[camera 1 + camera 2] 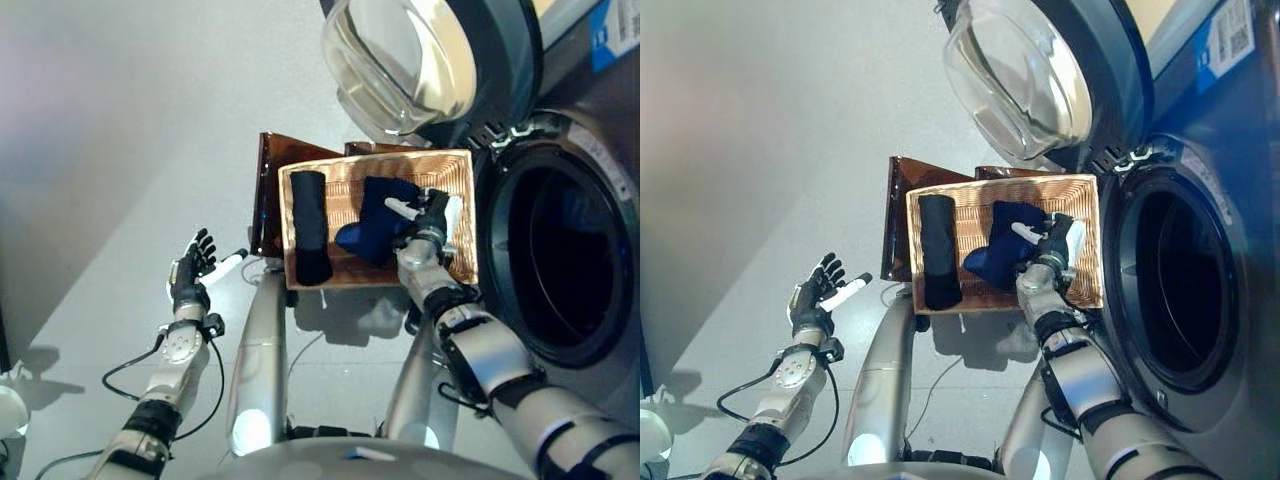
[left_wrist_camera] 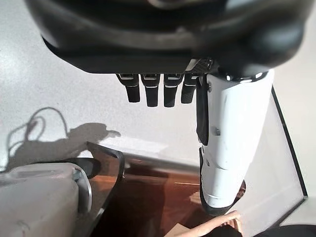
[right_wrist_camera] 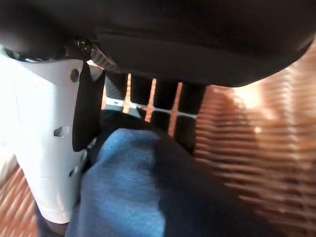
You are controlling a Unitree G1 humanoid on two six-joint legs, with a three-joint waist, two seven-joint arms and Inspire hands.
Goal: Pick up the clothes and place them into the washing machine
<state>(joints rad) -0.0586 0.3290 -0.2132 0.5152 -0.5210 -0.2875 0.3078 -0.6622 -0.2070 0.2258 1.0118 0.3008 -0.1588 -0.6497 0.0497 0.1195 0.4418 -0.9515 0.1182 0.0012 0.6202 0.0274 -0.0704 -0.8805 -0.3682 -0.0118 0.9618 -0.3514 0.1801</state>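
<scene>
At the lower right of the frame the right hand (image 1: 428,222) reaches into the wicker basket (image 1: 462,170), its thumb and fingers (image 3: 163,106) closed around a blue garment (image 1: 375,232). A rolled black garment (image 1: 310,227) lies along the basket's left side. The washing machine drum (image 1: 560,250) gapes at the right edge. At lower left, the left hand (image 1: 192,265) hangs spread and empty over the floor.

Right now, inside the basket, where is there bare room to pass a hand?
A bare strip of basket weave runs between the black garment and the blue garment, with more along the near rim. The side by the washing machine is crowded: the right robot hand sits on the blue garment. The left robot hand hangs outside.
</scene>
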